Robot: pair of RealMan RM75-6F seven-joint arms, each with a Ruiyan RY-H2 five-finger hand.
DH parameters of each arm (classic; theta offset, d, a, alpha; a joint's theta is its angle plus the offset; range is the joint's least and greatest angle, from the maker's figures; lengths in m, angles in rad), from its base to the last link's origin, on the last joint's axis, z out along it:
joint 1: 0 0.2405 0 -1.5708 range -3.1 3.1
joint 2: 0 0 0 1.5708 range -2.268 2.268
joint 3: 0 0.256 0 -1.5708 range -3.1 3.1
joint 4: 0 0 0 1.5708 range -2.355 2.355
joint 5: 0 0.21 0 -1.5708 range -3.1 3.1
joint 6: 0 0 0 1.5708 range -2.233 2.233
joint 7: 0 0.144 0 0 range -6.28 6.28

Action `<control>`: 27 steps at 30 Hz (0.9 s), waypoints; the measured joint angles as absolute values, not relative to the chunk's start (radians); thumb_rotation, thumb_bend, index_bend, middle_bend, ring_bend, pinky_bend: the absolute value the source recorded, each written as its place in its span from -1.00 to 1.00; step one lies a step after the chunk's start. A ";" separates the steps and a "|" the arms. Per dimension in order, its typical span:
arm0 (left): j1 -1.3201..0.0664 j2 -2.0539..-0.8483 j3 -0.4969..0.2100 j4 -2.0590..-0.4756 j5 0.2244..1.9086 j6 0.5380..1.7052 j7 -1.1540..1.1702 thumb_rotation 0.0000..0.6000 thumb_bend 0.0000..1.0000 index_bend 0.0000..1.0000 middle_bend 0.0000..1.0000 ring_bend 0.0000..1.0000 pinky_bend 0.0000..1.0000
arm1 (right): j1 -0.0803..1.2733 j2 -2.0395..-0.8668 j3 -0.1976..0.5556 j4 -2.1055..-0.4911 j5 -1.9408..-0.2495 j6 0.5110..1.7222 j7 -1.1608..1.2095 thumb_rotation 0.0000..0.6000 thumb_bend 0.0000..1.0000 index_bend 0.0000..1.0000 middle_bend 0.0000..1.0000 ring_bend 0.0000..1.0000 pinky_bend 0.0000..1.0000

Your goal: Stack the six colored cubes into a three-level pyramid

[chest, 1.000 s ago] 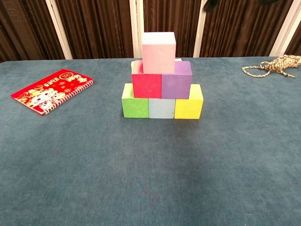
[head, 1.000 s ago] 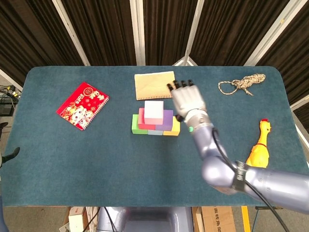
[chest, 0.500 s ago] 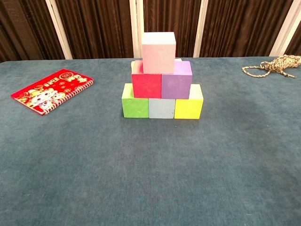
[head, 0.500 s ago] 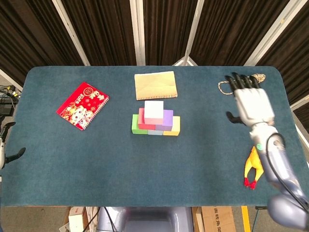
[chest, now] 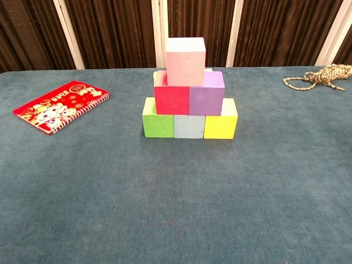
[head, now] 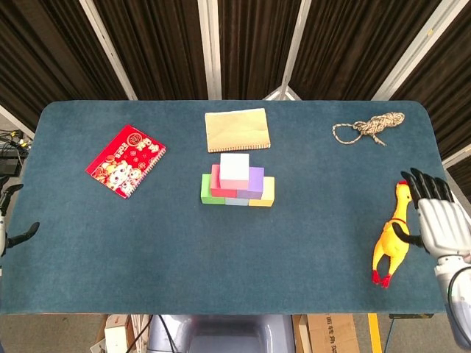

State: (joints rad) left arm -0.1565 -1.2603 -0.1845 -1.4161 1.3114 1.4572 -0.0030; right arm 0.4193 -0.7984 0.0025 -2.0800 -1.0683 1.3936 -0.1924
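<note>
Six coloured foam cubes point(chest: 188, 91) stand stacked as a pyramid mid-table: green, pale blue, yellow; red, purple; pink on top. Right hand point(head: 438, 220) spread, empty, far right beside the yellow rubber chicken point(head: 392, 239). Left hand point(head: 9, 228) barely visible; cannot tell.

Blue table point(head: 147, 250), cube pyramid point(chest: 188, 93), red notebook point(head: 126, 160), tan pad point(head: 236, 129), rope point(head: 368, 128), rubber chicken point(head: 392, 235).

The table point(head: 147, 257) fills most of the head view; its surface is a dark teal felt-like covering with rounded far corners. Behind it, across the top of both views, hangs a dark brown pleated curtain point(head: 154, 44) divided by pale vertical and slanted frame bars point(head: 210, 44). Below the table's near edge, at the bottom of the head view, a tan floor point(head: 59, 332) and a cardboard box point(head: 327, 334) are visible. Lighting is even.
</note>
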 measured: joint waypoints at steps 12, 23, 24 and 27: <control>-0.131 -1.195 -0.159 -1.563 1.281 1.453 0.099 1.00 -0.49 -0.62 -0.92 -1.00 -1.00 | 0.210 -1.137 -0.041 -1.710 -1.295 1.588 -0.134 1.00 -0.35 -0.89 -0.93 -1.00 -1.00; -0.131 -1.187 -0.154 -1.605 1.261 1.438 0.143 1.00 -0.49 -0.63 -0.93 -1.00 -1.00 | 0.173 -1.168 -0.013 -1.681 -1.318 1.570 -0.152 1.00 -0.35 -0.89 -0.93 -1.00 -1.00; -0.132 -1.189 -0.153 -1.603 1.268 1.441 0.144 1.00 -0.49 -0.63 -0.93 -1.00 -1.00 | 0.170 -1.168 -0.012 -1.685 -1.321 1.568 -0.155 1.00 -0.35 -0.89 -0.93 -1.00 -1.00; -0.132 -1.198 -0.146 -1.598 1.291 1.453 0.150 1.00 -0.49 -0.63 -0.93 -1.00 -1.00 | 0.164 -1.166 -0.007 -1.692 -1.325 1.556 -0.154 1.00 -0.35 -0.89 -0.93 -1.00 -1.00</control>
